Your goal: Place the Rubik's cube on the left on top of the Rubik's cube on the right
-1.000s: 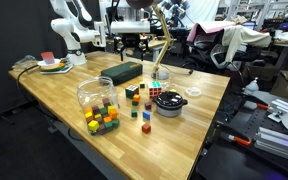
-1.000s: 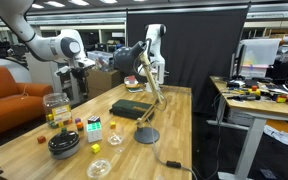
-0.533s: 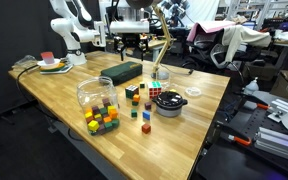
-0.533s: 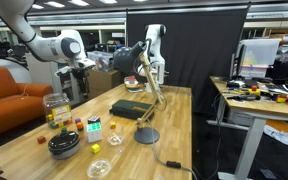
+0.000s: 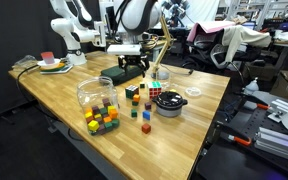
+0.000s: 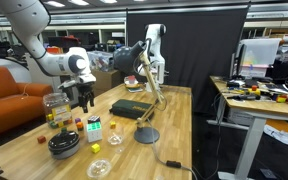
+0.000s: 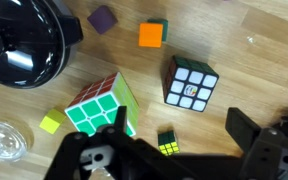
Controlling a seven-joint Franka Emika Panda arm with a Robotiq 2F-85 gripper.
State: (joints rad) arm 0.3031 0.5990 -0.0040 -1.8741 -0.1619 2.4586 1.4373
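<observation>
1. The desk [image 5: 54,95] shows a wide stretch of bare wood from the plate [image 5: 52,65] at one corner to the jar [image 5: 96,94]. Its long near edge has nothing standing along it until the heap of coloured blocks [image 5: 102,120].
2. In the wrist view the green cube [image 7: 99,103] lies turned at an angle, close beside the black bowl [image 7: 24,45]. A yellow block [image 7: 51,123] sits near its lower corner.
3. The dark cube [image 7: 191,83] lies to the right of the green cube, apart from it, with a strip of bare wood between them.
4. That strip is hemmed in by an orange block [image 7: 151,35] above it and a small cube [image 7: 167,143] below it.
5. To the right of the dark cube the wood runs open to the edge of the picture.
6. The lamp base [image 6: 146,135] stands well apart from me, further along the desk.
7. My claw [image 7: 176,135] is spread wide and holds nothing. One finger shows over the green cube's lower edge, and the other shows out past the dark cube's right side.
8. In both exterior views my claw hangs clear above the desk with its fingers pointing down, near the jar.
9. My arm [image 6: 29,35] reaches in from high up and bends down at the wrist over the cubes.
</observation>
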